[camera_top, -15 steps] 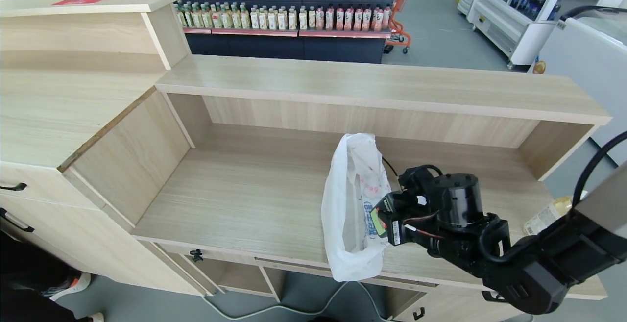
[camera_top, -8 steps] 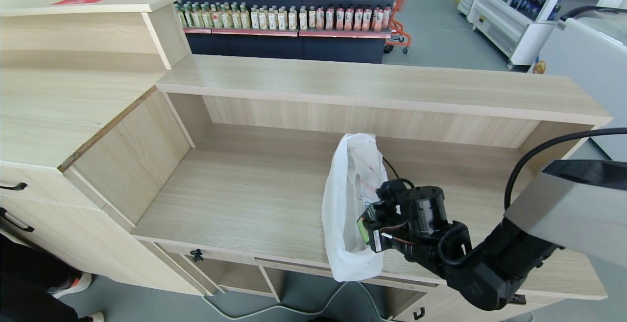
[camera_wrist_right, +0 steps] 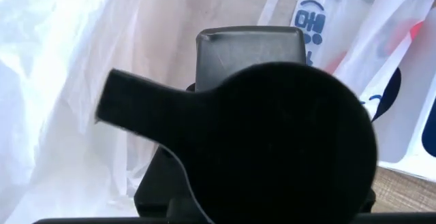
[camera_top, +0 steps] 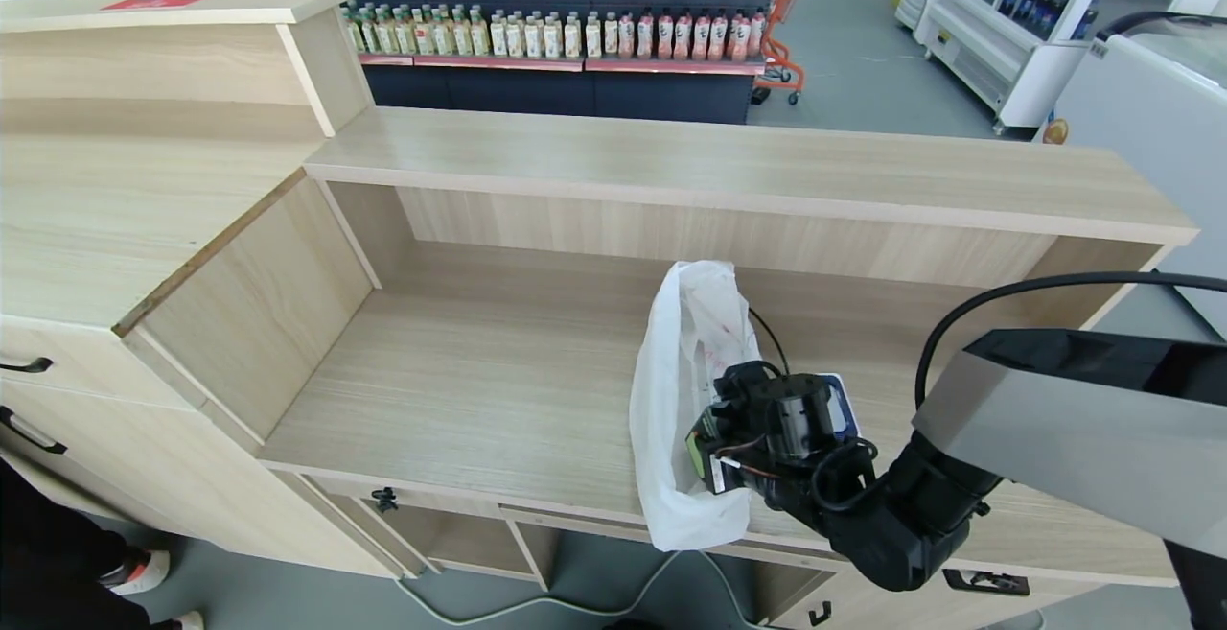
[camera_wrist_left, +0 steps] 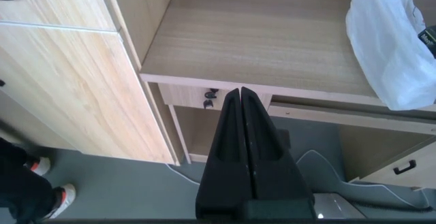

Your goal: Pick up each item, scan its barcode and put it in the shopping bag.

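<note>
The white shopping bag (camera_top: pixel 671 400) stands upright on the lower shelf of the wooden counter (camera_top: pixel 479 390), at its front edge, with the bottom of the bag overhanging the edge slightly. The right gripper (camera_top: pixel 707 438) is positioned at the bag's side opening, inserted into the plastic near the base. It is most likely clamped on an item, though in the right wrist view a dark rounded shape (camera_wrist_right: pixel 272 142) blocks the centre, with the bag's translucent film (camera_wrist_right: pixel 54 81) around it. A flat blue and white object (camera_top: pixel 841 407), possibly a package, lies on the counter just behind the right wrist. The left gripper (camera_wrist_left: pixel 240 94) is held above and in front of the counter, well apart from the bag, with its two fingers pressed together and holding nothing. A small black lock (camera_wrist_left: pixel 210 98) is fitted to the drawer front under the shelf.
</note>
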Controlling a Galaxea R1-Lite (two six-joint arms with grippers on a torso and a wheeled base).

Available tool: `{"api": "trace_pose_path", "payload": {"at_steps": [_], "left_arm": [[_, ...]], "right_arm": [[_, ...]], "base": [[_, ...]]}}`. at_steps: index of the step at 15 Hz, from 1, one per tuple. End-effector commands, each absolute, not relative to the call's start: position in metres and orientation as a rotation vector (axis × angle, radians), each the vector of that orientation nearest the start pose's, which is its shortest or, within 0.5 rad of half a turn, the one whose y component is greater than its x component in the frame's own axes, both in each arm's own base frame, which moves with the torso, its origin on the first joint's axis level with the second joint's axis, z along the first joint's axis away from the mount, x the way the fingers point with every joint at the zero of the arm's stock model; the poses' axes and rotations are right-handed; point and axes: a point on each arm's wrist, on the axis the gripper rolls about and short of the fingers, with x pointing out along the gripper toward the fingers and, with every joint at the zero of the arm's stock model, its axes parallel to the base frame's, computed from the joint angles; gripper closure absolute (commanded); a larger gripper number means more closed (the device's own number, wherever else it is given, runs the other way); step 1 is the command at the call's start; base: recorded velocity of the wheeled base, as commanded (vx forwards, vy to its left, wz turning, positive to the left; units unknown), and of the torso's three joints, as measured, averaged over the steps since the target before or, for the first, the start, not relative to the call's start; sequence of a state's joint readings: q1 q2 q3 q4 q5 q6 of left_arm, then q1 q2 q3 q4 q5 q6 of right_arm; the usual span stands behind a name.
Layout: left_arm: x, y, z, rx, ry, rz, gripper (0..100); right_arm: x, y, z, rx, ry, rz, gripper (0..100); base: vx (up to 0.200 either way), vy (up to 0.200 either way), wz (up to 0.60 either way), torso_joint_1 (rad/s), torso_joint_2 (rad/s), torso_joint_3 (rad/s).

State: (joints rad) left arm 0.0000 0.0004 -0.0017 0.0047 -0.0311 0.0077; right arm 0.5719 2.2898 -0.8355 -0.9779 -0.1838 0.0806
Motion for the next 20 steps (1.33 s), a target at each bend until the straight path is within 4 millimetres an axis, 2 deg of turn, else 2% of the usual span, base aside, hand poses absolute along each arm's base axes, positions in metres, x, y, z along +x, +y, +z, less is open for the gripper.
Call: {"api": "trace_pose_path", "payload": {"at_steps": [1, 5, 6, 10, 11, 13, 15, 17, 20], "left_arm": [[-0.023, -0.001, 0.075, 0.008, 0.003, -0.031, 100], [-0.023, -0.001, 0.075, 0.008, 0.003, -0.031, 100], [-0.023, -0.001, 0.075, 0.008, 0.003, -0.032, 100], [-0.023, -0.001, 0.075, 0.008, 0.003, -0.031, 100], [-0.023, -0.001, 0.075, 0.008, 0.003, -0.031, 100], [-0.023, -0.001, 0.076, 0.008, 0.001, -0.032, 100], [-0.023, -0.001, 0.075, 0.008, 0.003, -0.032, 100], [-0.023, -0.001, 0.075, 0.008, 0.004, -0.031, 100], [-0.023, -0.001, 0.076, 0.008, 0.001, -0.032, 100]], "right_arm": [[0.326, 0.205, 0.006, -0.104, 0.475, 0.359, 100], [0.332, 0.208, -0.002, -0.101, 0.479, 0.358, 100], [0.333, 0.209, -0.002, -0.100, 0.476, 0.360, 0], [0.333, 0.209, 0.011, -0.085, 0.447, 0.370, 0], [0.330, 0.208, 0.029, -0.069, 0.414, 0.376, 0], [0.312, 0.196, 0.080, 0.003, 0.330, 0.418, 0], [0.295, 0.175, 0.119, 0.041, 0.265, 0.419, 0], [0.272, 0.140, 0.170, 0.106, 0.216, 0.369, 0], [0.236, 0.090, 0.211, 0.099, 0.245, 0.251, 0]], "base": [[0.000, 0.000, 0.00, 0.000, 0.00, 0.000], [0.000, 0.000, 0.00, 0.000, 0.00, 0.000], [0.000, 0.000, 0.00, 0.000, 0.00, 0.000], [0.000, 0.000, 0.00, 0.000, 0.00, 0.000], [0.000, 0.000, 0.00, 0.000, 0.00, 0.000], [0.000, 0.000, 0.00, 0.000, 0.00, 0.000], [0.000, 0.000, 0.00, 0.000, 0.00, 0.000], [0.000, 0.000, 0.00, 0.000, 0.00, 0.000], [0.000, 0.000, 0.00, 0.000, 0.00, 0.000]]}}
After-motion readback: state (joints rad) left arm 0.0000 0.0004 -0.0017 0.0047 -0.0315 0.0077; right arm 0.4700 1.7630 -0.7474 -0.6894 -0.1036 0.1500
